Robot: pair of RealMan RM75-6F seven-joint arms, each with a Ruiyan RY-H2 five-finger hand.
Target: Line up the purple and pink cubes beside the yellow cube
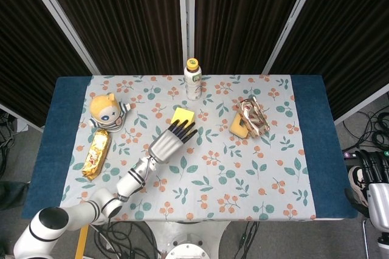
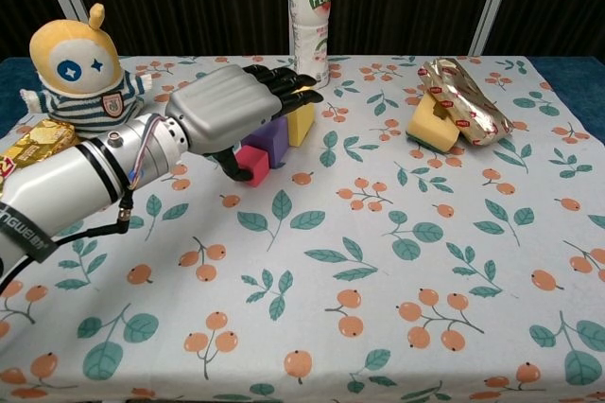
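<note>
Chest view: left hand (image 2: 232, 110), fingers extended flat and holding nothing, lies over the pink cube (image 2: 251, 163), purple cube (image 2: 270, 138) and yellow cube (image 2: 301, 123) left of centre; risk, a sideways drag could scatter the row.

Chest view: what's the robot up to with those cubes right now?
The left robot hand is stretched flat over the cubes, its thumb down against the pink cube. That cube sits in front of the purple cube, with the yellow cube just behind, so the three form a rough row running toward the bottle. The right robot hand hangs off the table's edge, handling nothing. Whether the left one grips anything isn't clear.
</note>
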